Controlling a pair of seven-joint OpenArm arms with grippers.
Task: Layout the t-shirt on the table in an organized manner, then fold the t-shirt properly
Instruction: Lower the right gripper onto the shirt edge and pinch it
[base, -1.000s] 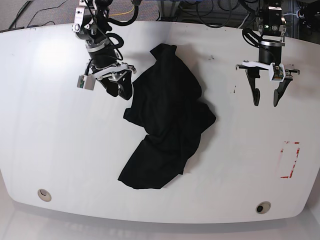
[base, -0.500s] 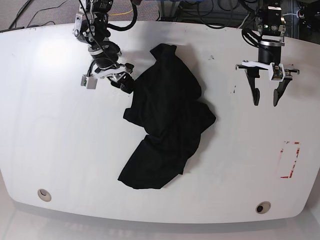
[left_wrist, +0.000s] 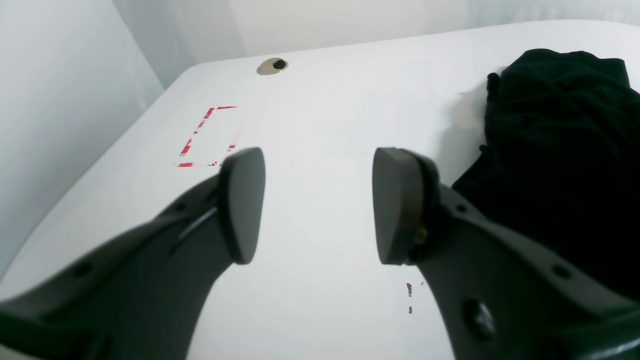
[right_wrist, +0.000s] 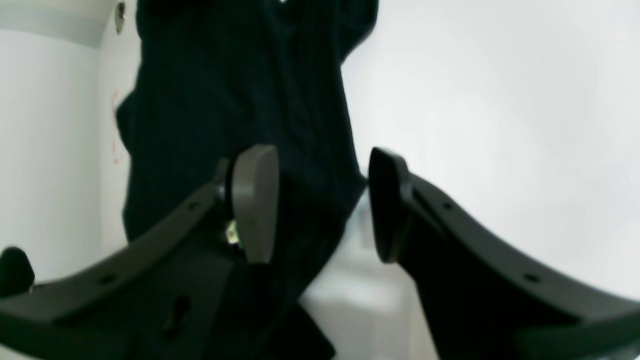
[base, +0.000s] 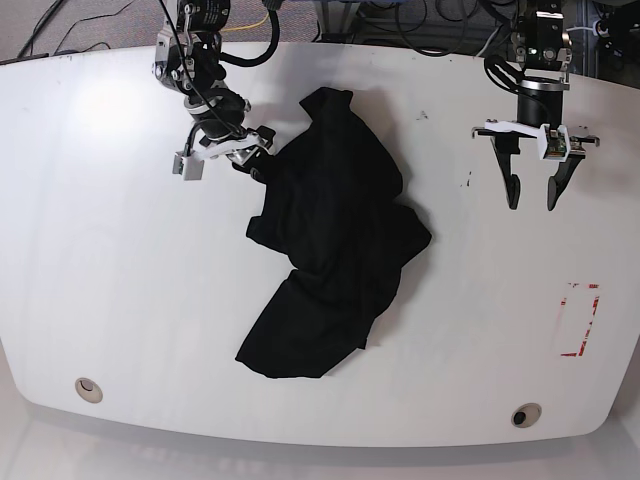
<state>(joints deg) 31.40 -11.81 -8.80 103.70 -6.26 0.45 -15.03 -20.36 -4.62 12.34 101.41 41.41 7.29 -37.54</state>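
Lying crumpled, t-shirt (base: 335, 235) long axis far-to-near, slightly diagonal.

1. A glossy white table (base: 100, 250) with curved edges is seen.
2. A crumpled black t-shirt (base: 335, 240) is spread over its centre.
3. A red tape outline (base: 580, 320) is marked at 4 o'clock.
4. Grommet holes are set at 7 o'clock (base: 88, 388) and 5 o'clock (base: 526, 414).
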